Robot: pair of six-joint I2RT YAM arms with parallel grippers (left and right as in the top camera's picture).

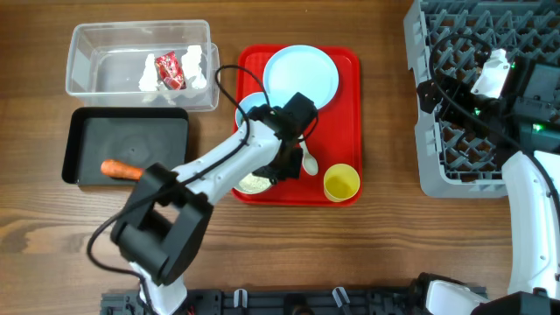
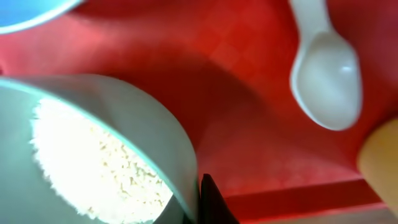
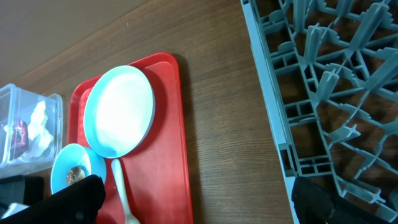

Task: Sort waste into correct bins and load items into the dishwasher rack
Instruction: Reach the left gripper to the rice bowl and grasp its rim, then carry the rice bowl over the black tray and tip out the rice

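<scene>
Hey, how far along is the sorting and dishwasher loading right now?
Done: napkins and red wrapper sit in the clear tub, carrot in the black tray. In hand: left gripper is at the mint-green bowl of rice. Left: rice, brown lump in the blue bowl, then both bowls, plate, cup, spoon into the rack.

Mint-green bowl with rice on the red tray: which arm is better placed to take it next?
Left, probably. The left gripper hangs over the red tray right at the mint-green bowl; its finger shows beside the bowl's wall. The right gripper is open at the dishwasher rack edge, farther away.
</scene>
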